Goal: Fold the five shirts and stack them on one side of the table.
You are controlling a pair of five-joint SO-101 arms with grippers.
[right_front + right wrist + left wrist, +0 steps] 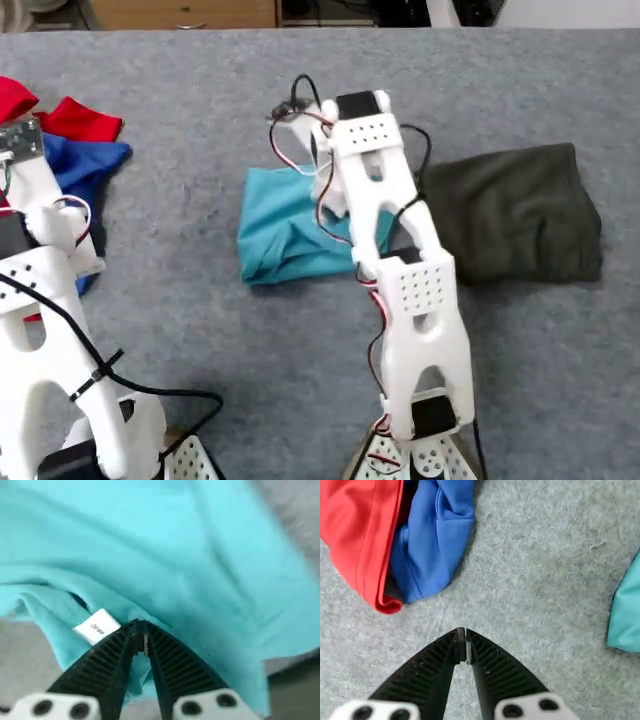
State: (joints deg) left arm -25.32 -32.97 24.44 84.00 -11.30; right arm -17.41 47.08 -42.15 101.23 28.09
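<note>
**Teal under the claw, one shirt folded — most work left**

Right claw (139, 632) sits with jaws pressed together on the teal shirt (200, 555), tips beside its collar label (96, 626); whether cloth is pinched I cannot tell. Off to that claw's side, close beside the teal one, the dark green shirt (520, 215) lies in a neat rectangle and looks finished. Left claw (461, 642) is closed on nothing above the grey table (545, 555). Just beyond its tips the red shirt (360, 535) and blue shirt (432, 540) lie crumpled together — unfolded, by my reading. No stack exists yet.
</note>
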